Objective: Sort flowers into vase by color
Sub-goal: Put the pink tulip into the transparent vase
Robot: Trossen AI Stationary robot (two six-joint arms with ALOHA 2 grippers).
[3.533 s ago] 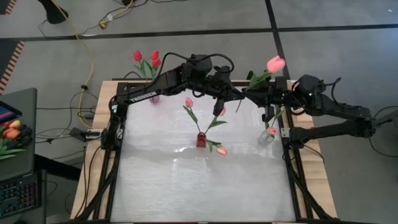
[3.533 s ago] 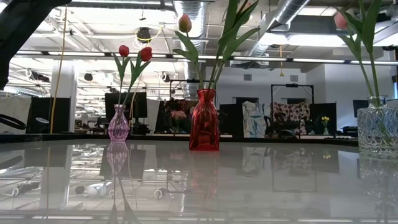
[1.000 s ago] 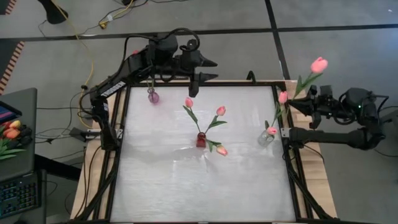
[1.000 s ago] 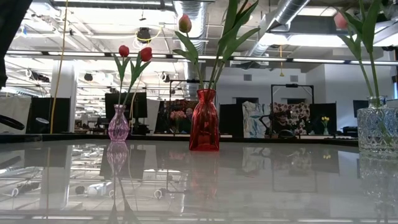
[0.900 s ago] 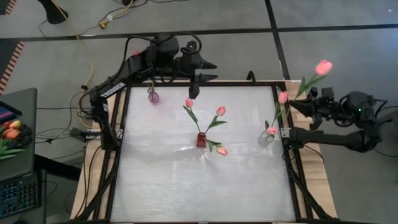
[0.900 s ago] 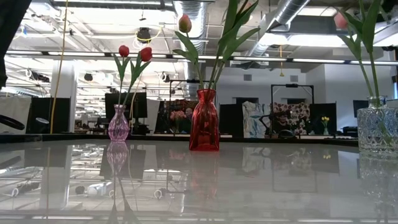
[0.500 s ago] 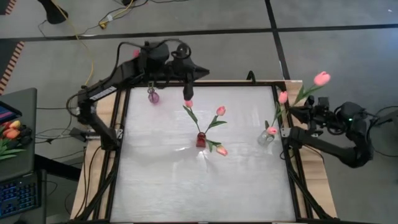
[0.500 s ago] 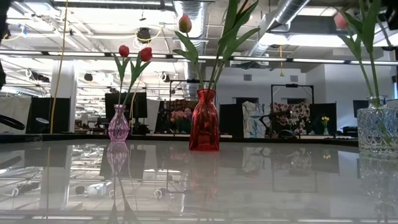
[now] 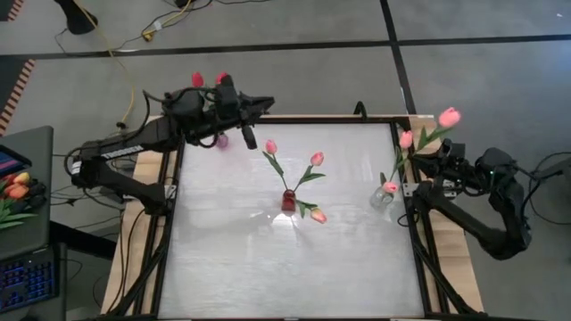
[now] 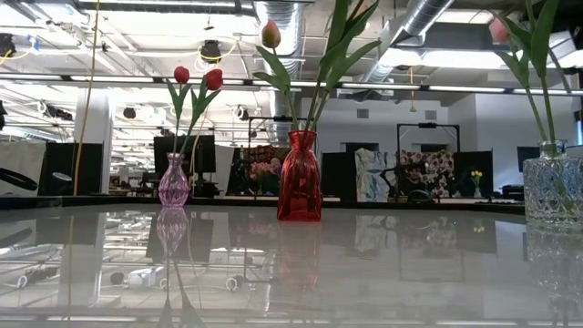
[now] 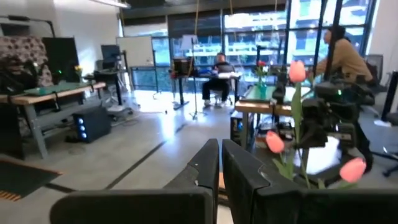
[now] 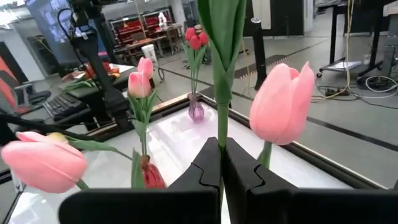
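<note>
My right gripper (image 9: 433, 159) is shut on a pink tulip (image 9: 449, 117) just beyond the table's right edge, beside the clear glass vase (image 9: 381, 197), which holds two pink tulips (image 9: 406, 140). A red vase (image 9: 288, 201) at the table's middle holds three orange-pink tulips (image 9: 316, 159). In the far left corner, a small pink vase (image 9: 220, 140) holds two red tulips (image 9: 197, 79). My left gripper (image 9: 268, 103) hovers next to that vase, shut and holding nothing (image 11: 219, 163). My right gripper pinches the tulip's green stem (image 12: 221, 127) between its two fingers, below the leaves. The fingers lie level and across the stem, coming from the table's right side. The stem rises above the fingers and leans away from the table, head uppermost and clear of the table.
A black frame (image 9: 172, 205) runs around the glossy white table top. A side desk at the left carries a keyboard (image 9: 22, 276) and a bunch of orange tulips (image 9: 15, 189). Cables lie on the floor behind. People sit and stand in the room beyond (image 11: 219, 68).
My left gripper has shut with nothing in it and drawn back along the far edge toward the table's left, rising a little. My right gripper has come down beside the right edge with the pink tulip, whose head now stands lower and nearer the clear vase.
</note>
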